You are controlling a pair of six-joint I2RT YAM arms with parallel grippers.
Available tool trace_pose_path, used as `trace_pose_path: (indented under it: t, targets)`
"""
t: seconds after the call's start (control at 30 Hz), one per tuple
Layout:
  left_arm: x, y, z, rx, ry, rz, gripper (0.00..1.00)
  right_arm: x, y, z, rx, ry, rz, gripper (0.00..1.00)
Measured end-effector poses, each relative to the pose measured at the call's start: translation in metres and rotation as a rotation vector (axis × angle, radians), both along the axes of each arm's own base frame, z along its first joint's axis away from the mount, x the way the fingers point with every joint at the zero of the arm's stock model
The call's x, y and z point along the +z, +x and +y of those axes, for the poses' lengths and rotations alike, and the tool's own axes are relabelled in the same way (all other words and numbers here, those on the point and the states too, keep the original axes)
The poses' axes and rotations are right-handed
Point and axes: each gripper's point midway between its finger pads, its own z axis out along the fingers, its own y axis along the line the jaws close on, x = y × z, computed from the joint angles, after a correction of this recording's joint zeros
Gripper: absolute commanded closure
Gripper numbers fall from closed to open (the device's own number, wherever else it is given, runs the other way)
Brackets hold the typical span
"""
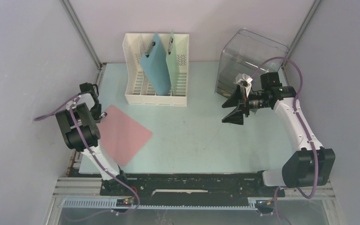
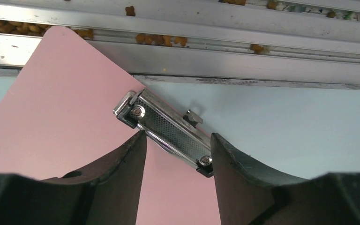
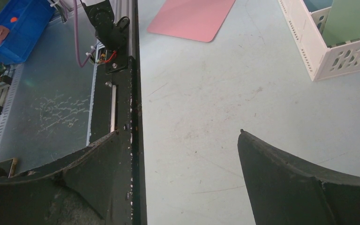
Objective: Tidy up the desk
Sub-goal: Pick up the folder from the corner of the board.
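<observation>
The desk (image 1: 201,136) is a pale mint-green tabletop. A pink clipboard (image 1: 124,133) lies flat on its left side, one corner over the left edge. Its metal clip (image 2: 168,131) sits at the tips of my left gripper (image 2: 178,136), which is open with a finger on each side of the clip and nothing clamped. From above, the left gripper (image 1: 97,110) is at the clipboard's far-left corner. My right gripper (image 1: 224,114) hangs wide open above the desk's right half. Only bare desk (image 3: 206,93) and its black edge rail show between the right gripper's (image 3: 178,131) fingers.
A white file rack (image 1: 136,93) stands at the back centre, holding a teal clipboard (image 1: 155,70) and a light green one (image 1: 176,65) upright. A clear plastic container (image 1: 251,56) stands at the back right. Metal frame rails (image 2: 215,65) edge the desk on the left.
</observation>
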Motion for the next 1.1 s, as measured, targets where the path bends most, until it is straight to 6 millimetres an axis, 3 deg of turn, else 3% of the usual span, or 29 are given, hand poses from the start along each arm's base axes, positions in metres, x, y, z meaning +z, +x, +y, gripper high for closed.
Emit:
trace_pose_path:
  t: [0.3, 0.57, 0.83, 1.1]
  targets:
    - [0.0, 0.007, 0.001, 0.016, -0.013, -0.028, 0.49, 0.0, 0.001, -0.002, -0.006, 0.004, -0.002, 0.0]
    - [-0.005, 0.008, -0.005, 0.016, -0.044, -0.041, 0.47, 0.001, 0.001, -0.002, -0.005, 0.006, -0.004, 0.0]
    - [-0.008, 0.001, -0.007, 0.046, -0.06, -0.035, 0.86, 0.007, -0.001, -0.006, -0.019, 0.014, -0.027, 0.0]
    - [-0.008, -0.002, -0.004, 0.063, -0.059, -0.054, 0.96, 0.018, 0.0, -0.015, -0.053, 0.032, -0.062, 0.0]
